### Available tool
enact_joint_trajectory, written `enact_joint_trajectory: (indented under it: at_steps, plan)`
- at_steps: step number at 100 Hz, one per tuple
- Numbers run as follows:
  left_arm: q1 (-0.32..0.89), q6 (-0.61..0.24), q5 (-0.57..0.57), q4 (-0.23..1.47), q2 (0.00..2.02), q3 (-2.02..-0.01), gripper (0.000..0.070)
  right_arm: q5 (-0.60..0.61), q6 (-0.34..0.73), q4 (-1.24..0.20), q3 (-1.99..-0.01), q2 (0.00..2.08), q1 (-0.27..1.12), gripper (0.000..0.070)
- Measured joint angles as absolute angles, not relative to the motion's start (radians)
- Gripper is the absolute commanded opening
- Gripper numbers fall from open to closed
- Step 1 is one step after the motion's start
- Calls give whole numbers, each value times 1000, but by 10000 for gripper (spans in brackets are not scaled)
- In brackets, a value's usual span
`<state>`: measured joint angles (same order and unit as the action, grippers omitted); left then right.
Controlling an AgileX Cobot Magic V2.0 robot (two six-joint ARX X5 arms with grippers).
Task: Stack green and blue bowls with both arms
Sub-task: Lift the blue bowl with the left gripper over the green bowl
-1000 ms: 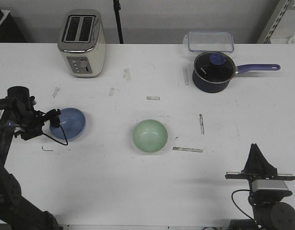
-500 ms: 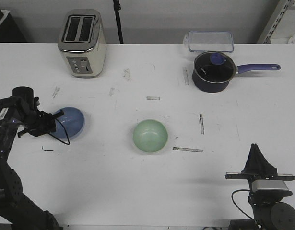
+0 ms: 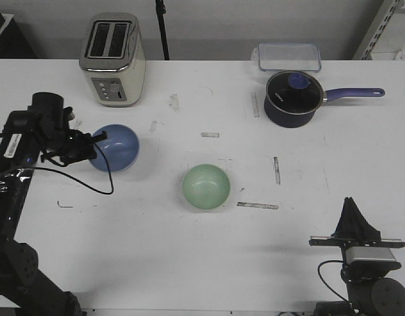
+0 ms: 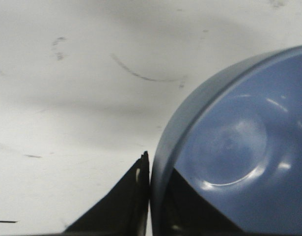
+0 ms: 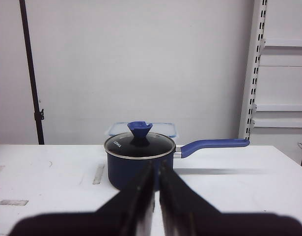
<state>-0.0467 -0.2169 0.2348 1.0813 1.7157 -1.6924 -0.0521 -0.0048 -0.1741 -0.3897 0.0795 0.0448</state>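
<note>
The blue bowl (image 3: 118, 147) is at the left of the table, held by its left rim in my left gripper (image 3: 95, 146). In the left wrist view one finger is outside the rim and one inside the blue bowl (image 4: 239, 142), with the left gripper (image 4: 158, 169) shut on it. The bowl looks tilted and slightly off the table. The green bowl (image 3: 206, 187) sits empty near the table's middle, to the right of the blue one. My right gripper (image 3: 350, 203) rests at the near right, shut and empty, also in its wrist view (image 5: 156, 166).
A cream toaster (image 3: 113, 59) stands at the back left. A dark blue saucepan (image 3: 291, 99) with a glass lid is at the back right, also in the right wrist view (image 5: 122, 167). A clear plastic container (image 3: 289, 56) lies behind it. A loose black cable (image 3: 90, 184) hangs from the left arm.
My left gripper has carried the blue bowl away from the front edge and to the right, toward the toaster side. The green bowl and the right arm have not moved.
</note>
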Motion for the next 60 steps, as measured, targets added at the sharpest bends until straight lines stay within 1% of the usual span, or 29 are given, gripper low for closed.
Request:
enact_joint_trajectory:
  at_steps: [21, 44, 60]
  plan:
    - [144, -287, 235, 1036, 1715, -1713, 1, -52, -5, -174, -390, 80, 45, 7]
    - [382, -387, 237, 934, 1716, -1713, 1, -52, -5, -174, -390, 80, 45, 7]
    - [496, -422, 234, 908, 1739, -1713, 1, -52, -5, -174, -390, 80, 45, 7]
